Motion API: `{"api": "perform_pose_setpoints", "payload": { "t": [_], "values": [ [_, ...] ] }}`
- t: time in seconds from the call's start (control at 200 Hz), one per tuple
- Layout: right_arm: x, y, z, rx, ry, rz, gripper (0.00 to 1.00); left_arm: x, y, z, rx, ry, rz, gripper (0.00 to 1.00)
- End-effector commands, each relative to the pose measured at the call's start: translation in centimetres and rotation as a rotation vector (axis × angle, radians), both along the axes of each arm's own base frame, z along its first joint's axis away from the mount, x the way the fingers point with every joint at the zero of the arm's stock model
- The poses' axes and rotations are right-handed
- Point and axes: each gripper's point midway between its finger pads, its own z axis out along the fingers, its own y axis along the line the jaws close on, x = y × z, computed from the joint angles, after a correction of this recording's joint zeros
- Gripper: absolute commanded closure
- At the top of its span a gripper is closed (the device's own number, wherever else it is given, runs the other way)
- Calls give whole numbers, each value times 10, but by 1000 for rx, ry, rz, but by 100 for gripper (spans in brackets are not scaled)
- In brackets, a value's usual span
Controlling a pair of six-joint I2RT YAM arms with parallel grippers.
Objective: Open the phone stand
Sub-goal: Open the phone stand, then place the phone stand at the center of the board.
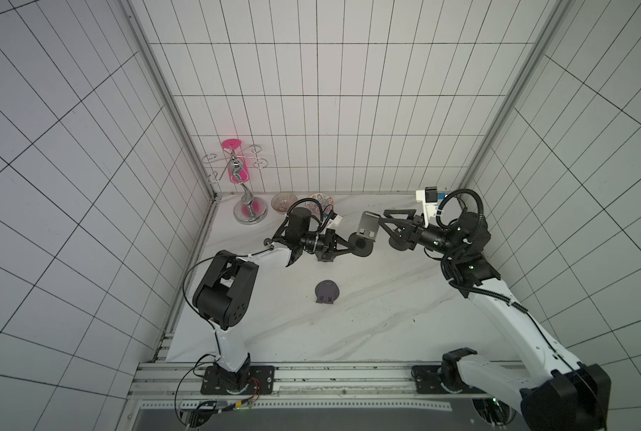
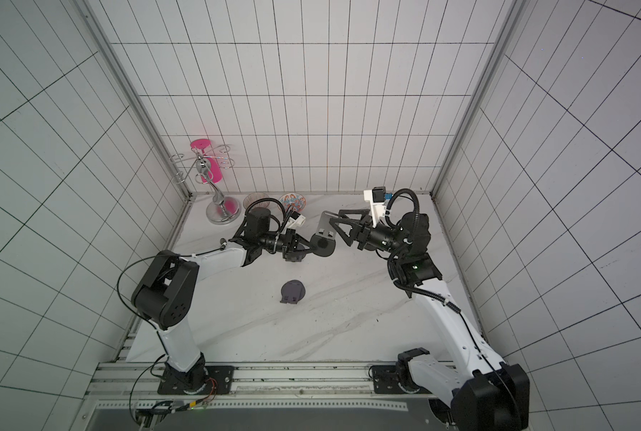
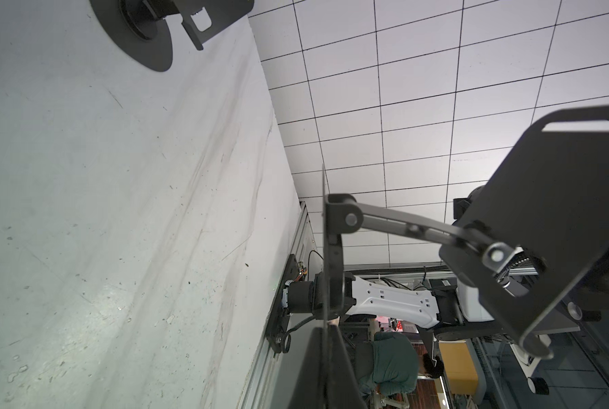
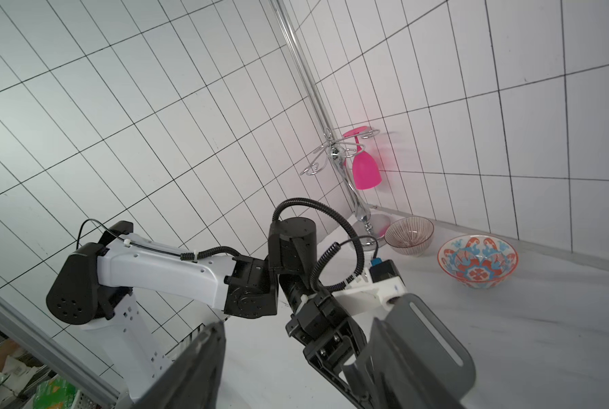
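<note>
The phone stand is held above the table, with its round black base (image 1: 362,247) (image 2: 322,244) clamped in my left gripper (image 1: 349,249) (image 2: 308,247). In the left wrist view the base is edge-on (image 3: 326,248) between the shut fingers (image 3: 331,371). A hinged arm (image 3: 402,223) runs from the base to the grey plate (image 3: 551,212). The plate (image 1: 369,223) (image 2: 326,224) stands raised off the base. My right gripper (image 1: 383,224) (image 2: 337,225) (image 4: 296,322) is open. One of its fingers lies beside the plate (image 4: 420,347).
A second, folded stand (image 1: 327,291) (image 3: 143,32) lies flat on the table nearer the front. At the back left stand a chrome glass rack with a pink glass (image 1: 250,194) (image 4: 365,170) and two bowls (image 1: 284,201) (image 4: 478,260).
</note>
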Motion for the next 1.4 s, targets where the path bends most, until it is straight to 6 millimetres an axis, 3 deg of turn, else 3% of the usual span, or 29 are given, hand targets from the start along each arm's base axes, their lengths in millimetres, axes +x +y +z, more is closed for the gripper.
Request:
{"api": "perform_pose_setpoints", "payload": {
  "t": [0.0,0.105,0.23,0.31,0.745,0.945,1.109,1.179,1.269,1.394],
  "values": [
    [18,-24,-16,-1,59,-109,31,4,0,16,-76,-48,-5,100],
    [33,-37,-32,22,127,-135,27,3,1,17,-98,-61,-11,100],
    [42,-23,-37,92,163,-1,21,3,1,12,-99,-56,-20,100],
    [49,-16,-38,123,166,47,10,4,1,11,-102,-54,-22,100],
    [55,15,-52,51,170,140,15,9,-1,6,-108,-41,-31,100],
    [66,18,-60,43,192,135,16,7,0,7,-109,-43,-35,100],
    [70,27,-54,65,172,163,19,6,-2,1,-97,-27,-41,100],
    [71,33,-51,76,166,189,25,5,-2,-1,-94,-22,-43,100],
    [73,42,-52,76,179,225,41,4,-1,-1,-88,-23,-43,100],
    [72,46,-52,81,173,243,48,3,0,-6,-58,-23,-43,100]
  ]
}}
